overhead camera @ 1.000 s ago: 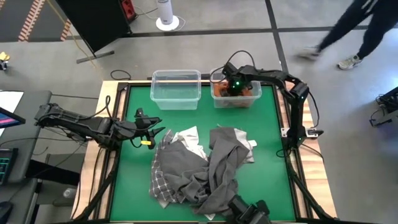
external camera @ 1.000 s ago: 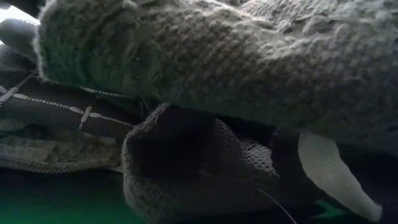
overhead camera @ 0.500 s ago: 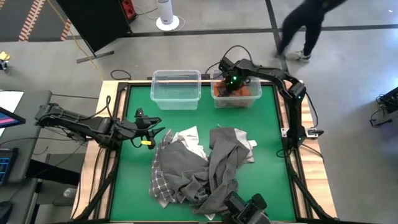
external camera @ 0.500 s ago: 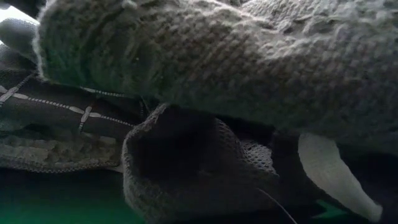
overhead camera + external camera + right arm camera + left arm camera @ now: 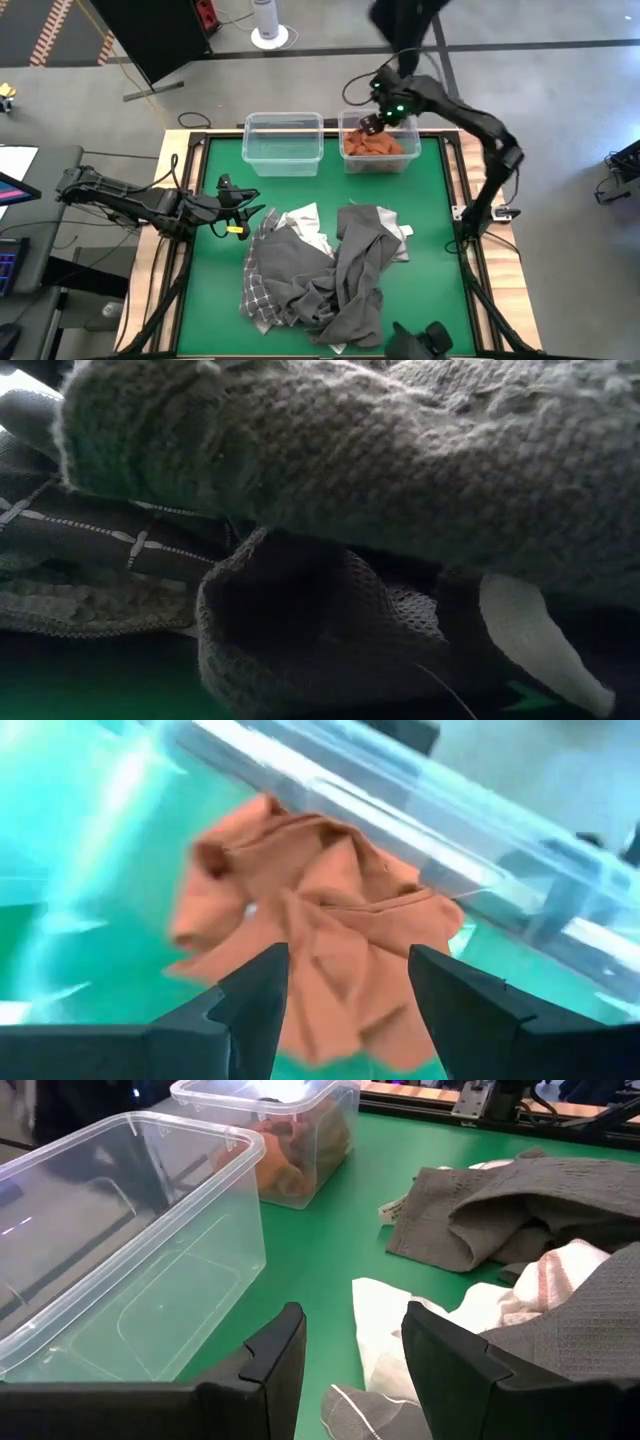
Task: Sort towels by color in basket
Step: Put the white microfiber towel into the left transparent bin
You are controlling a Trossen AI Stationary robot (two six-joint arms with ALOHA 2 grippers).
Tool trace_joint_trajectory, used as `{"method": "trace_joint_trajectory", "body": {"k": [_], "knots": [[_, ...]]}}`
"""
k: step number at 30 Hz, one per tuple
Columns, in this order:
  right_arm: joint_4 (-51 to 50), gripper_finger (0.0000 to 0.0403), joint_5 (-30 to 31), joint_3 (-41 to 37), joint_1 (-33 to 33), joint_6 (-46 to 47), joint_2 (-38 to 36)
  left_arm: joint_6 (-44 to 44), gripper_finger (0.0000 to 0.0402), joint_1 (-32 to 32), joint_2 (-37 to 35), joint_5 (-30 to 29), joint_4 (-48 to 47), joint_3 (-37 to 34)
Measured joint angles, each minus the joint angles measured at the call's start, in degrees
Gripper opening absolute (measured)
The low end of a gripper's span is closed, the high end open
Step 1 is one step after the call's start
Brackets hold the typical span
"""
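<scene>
Your right jaws (image 5: pixel 340 982) stand spread and hold nothing; they hover above the orange towel (image 5: pixel 320 935), which lies crumpled inside the right clear bin (image 5: pixel 380 150). Your left jaws (image 5: pixel 352 1342) also stand spread and empty, well above the worktop (image 5: pixel 420 200) beside the empty left bin (image 5: pixel 283 143), facing the white towel (image 5: pixel 440 1315).

Risk: a fold of the orange cloth may cling to a finger as you lift, dragging the towel over the bin rim. Raise straight up and confirm that the cloth stays down.

The grey and checked towels (image 5: pixel 320 270) remain heaped mid-worktop, overlapping; a grasp there may lift two colours together.

Compared with one second earlier, the right jaws have risen out of the bin and parted; the left arm has not moved.
</scene>
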Motion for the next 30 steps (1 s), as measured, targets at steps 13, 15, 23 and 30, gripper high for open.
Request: {"method": "trace_joint_trajectory", "body": {"k": [13, 15, 23, 30], "knots": [[8.03, 0.0249, 0.11, -1.88, 28.13, -5.83, -21.31, 1.53, 0.016, 0.02, 0.01, 4.63, 4.61, 0.0], [10.12, 0.0249, 1.67, -3.27, 33.72, -5.84, -22.29, 2.73, 0.016, -0.04, 0.02, 9.21, 8.46, 0.0], [19.43, 0.0249, 12.71, -15.17, 49.25, -7.53, -21.32, 6.21, 0.016, -0.08, 3.97, 13.76, 18.27, 0.59], [32.68, 0.0249, 16.71, -28.51, 54.73, -7.47, -21.08, 6.21, 0.016, 2.07, 17.0, 18.06, -0.39, 14.54]]}}
